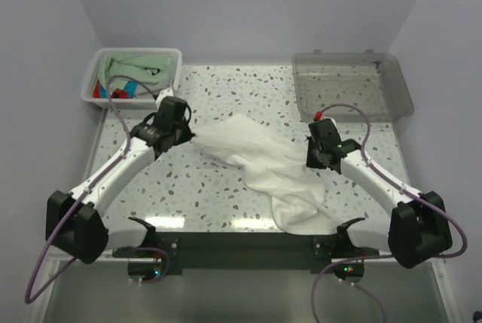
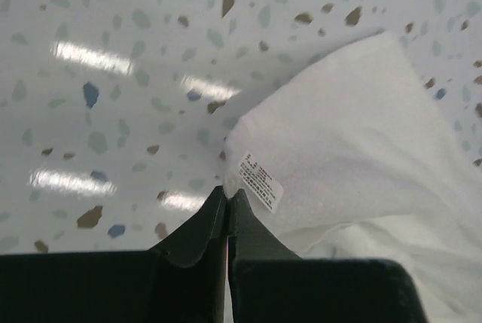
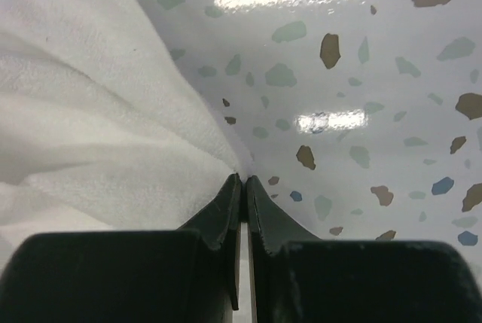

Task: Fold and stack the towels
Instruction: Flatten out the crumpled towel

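1. Left gripper (image 1: 193, 137) is pinched shut on a corner of the white towel (image 1: 260, 165), right beside the care label (image 2: 260, 182). Only a thin bite of cloth sits between the tips.
2. Right gripper (image 1: 312, 162) is also clamped tight, at the hem on the towel's opposite side.
3. The towel sits mid-frame in the top view, crumpled and strung between the two grippers. A bunched lobe sags to the lower centre-right, at or near the table's near edge.
4. Risk: both bites are shallow. Pulling apart to flatten could slip a corner out.
5. Risk: the lobe could drag over the near edge or catch on the arm mounts if the lift stays low.
6. Risk: can't tell whether the right grip is on a true corner. If it's mid-edge, the fold goes skewed.
7. Room: bare table (image 1: 248, 89) in the upper centre is the best spread zone.
8. The basket (image 1: 135, 52) at upper left holds the mint green towel (image 1: 139, 67) and the patterned towel (image 1: 113, 91), close behind the left gripper.
9. The tray (image 1: 354, 58) at upper right is near the right gripper, so keep swings short.
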Tool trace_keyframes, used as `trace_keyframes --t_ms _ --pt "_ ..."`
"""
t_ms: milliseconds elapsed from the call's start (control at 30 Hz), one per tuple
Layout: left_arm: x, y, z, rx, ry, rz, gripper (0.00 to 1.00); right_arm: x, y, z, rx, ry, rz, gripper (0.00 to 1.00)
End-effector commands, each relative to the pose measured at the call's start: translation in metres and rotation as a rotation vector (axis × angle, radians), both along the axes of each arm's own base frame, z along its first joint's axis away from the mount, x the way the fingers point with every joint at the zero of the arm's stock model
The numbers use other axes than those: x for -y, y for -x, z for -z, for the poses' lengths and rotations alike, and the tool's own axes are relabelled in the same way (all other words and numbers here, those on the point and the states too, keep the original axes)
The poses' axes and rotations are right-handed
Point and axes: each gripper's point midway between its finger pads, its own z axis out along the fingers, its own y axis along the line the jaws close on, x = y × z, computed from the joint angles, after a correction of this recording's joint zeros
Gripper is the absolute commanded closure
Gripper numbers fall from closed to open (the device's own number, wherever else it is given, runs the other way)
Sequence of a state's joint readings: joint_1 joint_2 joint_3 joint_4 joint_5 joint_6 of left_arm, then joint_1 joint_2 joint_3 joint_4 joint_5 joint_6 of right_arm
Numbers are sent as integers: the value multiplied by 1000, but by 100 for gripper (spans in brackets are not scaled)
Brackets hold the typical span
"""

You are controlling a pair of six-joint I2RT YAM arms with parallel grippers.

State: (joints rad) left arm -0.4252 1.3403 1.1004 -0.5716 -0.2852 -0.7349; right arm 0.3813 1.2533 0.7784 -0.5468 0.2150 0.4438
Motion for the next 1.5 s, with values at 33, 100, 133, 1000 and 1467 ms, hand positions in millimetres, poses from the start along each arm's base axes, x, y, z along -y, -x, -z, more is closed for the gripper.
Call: trace_keyframes --t_ms 33,100,133,1000,1467 --pt "-25 62 58 -126 -5 22 100 -12 24 1 -66 -79 -35 91" --pt "-30 85 91 -187 -2 28 100 -25 30 -4 -77 -128 -101 77" --pt "-29 90 97 -198 15 30 100 -32 28 -13 -55 -150 -138 71" --pt "-41 126 118 -218 20 40 100 -250 -165 -10 159 14 -930 43" --pt "-37 115 94 -173 32 46 100 -223 -70 57 -5 283 -931 1"
